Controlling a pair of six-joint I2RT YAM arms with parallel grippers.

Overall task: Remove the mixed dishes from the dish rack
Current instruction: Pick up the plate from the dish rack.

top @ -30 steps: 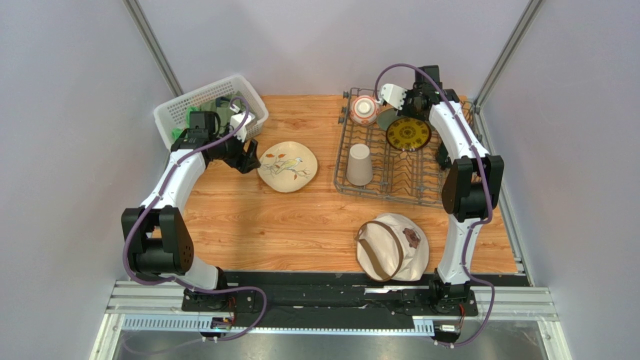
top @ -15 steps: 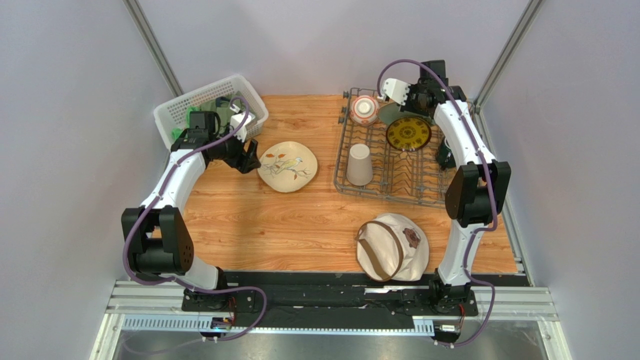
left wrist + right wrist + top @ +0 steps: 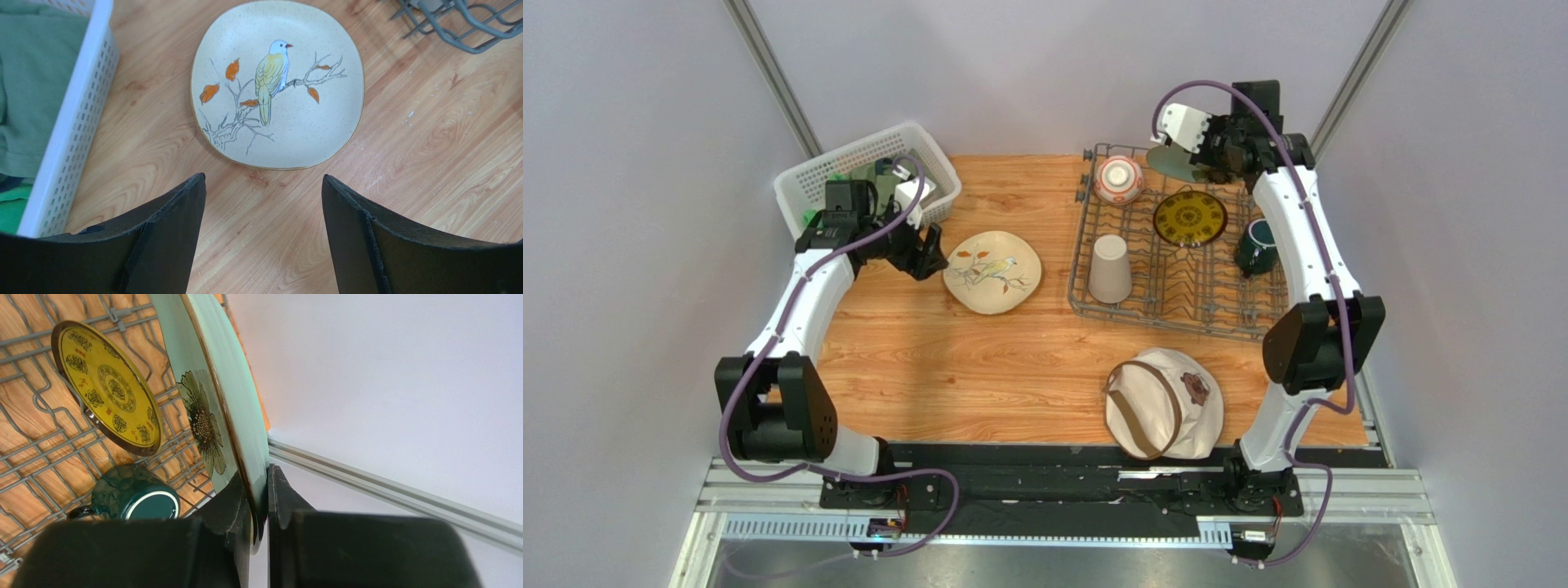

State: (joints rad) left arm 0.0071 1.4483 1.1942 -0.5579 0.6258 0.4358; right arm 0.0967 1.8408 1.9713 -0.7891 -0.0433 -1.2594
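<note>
My right gripper [image 3: 1205,152] is shut on the rim of the pale green plate [image 3: 1173,161], held on edge above the back of the dish rack [image 3: 1136,306]; in the right wrist view the plate [image 3: 215,392] sits between my fingers. In the rack are the dark yellow-patterned plate [image 3: 1189,218], the dark green mug [image 3: 1257,246], the upturned beige tumbler [image 3: 1111,268] and the red-orange-and-white bowl [image 3: 1119,179]. The cream bird plate [image 3: 992,271] lies on the table. My left gripper [image 3: 932,259] is open and empty just left of the bird plate [image 3: 276,82].
A white lattice basket [image 3: 844,172] with green cloth stands at the back left, close behind my left gripper. A round beige hat with a brown strap [image 3: 1163,403] lies at the front, below the rack. The enclosure walls are close behind the rack.
My right gripper has lifted the pale green plate up and back out of the rack; the mug is now uncovered. The left arm has barely moved.
</note>
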